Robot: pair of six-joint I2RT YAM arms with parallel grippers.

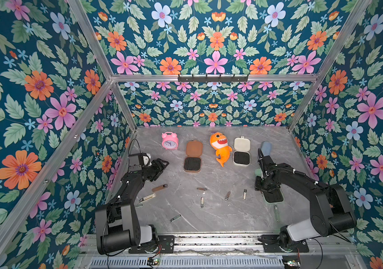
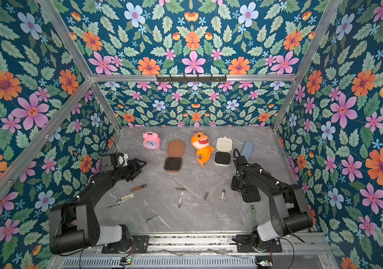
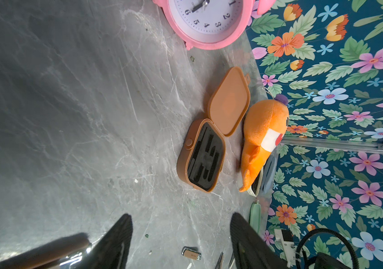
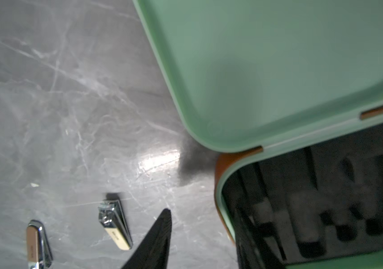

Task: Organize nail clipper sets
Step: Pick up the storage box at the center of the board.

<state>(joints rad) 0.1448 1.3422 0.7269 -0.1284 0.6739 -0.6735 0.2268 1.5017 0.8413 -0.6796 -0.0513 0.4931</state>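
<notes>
A mint green case (image 1: 275, 198) lies open on the right side of the worktop (image 1: 211, 216), directly beneath the right hand (image 4: 203, 223). Lid and black-lined base are spread end to end. The long axis therefore runs from the near edge toward the far wall, with the lid at the farther end, leaning slightly left, and the hollow side turned upward.

In the right wrist view the base's side wall is straddled. One finger is seen outside it with bare worktop between, the other over the insert. The jaws stand partly apart and nothing is held. A grip on that wall is judged to be the coming move.

The left hand (image 3: 181, 217) is held wide and empty, well apart from this case and facing the brown case (image 3: 201, 156). The right arm is by far the nearer.
</notes>
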